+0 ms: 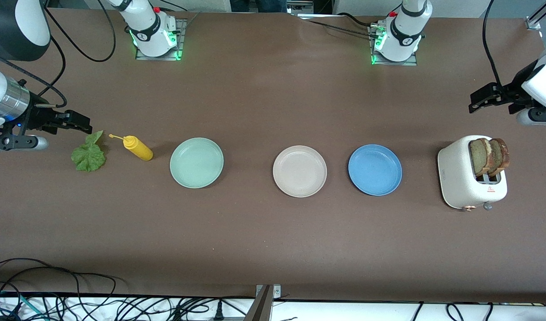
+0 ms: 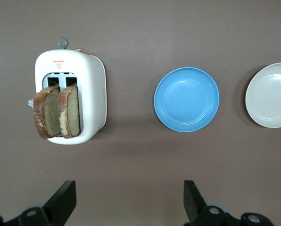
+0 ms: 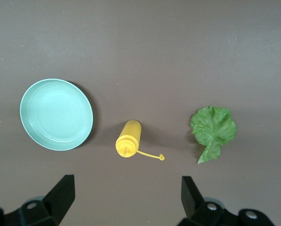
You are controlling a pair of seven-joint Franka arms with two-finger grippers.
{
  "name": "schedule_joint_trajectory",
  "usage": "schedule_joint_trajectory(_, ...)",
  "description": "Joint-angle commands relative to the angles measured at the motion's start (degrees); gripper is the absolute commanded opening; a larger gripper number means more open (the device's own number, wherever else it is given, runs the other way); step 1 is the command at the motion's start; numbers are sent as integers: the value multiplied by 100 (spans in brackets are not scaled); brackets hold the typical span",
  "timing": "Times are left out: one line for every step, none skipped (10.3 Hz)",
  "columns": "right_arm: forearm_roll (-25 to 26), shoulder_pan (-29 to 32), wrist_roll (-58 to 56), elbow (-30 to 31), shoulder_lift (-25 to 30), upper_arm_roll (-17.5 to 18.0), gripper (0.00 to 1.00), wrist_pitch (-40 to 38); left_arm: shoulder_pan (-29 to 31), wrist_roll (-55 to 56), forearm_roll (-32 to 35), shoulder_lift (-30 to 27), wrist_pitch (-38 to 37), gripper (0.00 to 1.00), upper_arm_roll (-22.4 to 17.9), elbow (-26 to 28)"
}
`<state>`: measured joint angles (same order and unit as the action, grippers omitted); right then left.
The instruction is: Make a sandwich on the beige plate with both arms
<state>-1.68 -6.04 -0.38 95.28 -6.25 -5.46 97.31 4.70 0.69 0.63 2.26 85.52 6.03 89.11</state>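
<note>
Your jaws stand wide apart on both grippers, holding nothing. Along the table you see the toaster (image 1: 471, 174) with two bread slices (image 1: 489, 156) upright in its slots, the blue plate (image 1: 374, 169), the bare beige plate (image 1: 299, 170), the green plate (image 1: 196, 162), the yellow bottle (image 1: 138, 148) and the lettuce leaf (image 1: 89, 154). The right gripper (image 1: 79, 124) hangs high above that leaf; the left gripper (image 1: 487, 99) hangs over bare table near the toaster.

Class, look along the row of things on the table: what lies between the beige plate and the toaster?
The blue plate lies between the beige plate and the toaster. The front view shows this, and the left wrist view confirms it.
</note>
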Motion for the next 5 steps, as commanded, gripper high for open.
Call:
schedule_joint_trajectory(28,33,-23,-53,10,27,100,-89,-13,-60,-55,-6,0,100,3,1)
schedule_joint_trajectory(28,33,-23,-53,1,27,100,-89,-13,-69,-55,-15,-18,100,4,1)
schedule_joint_trajectory(28,33,-23,-53,10,36,100,-89,-13,-60,-55,-32,-27,100,4,-8)
schedule_joint_trajectory(28,33,-23,-53,10,36,100,-89,-13,-60,-55,-32,-27,100,21,-8)
schedule_joint_trajectory(28,33,-23,-53,1,27,100,-89,-13,-69,-55,-32,-27,100,30,1)
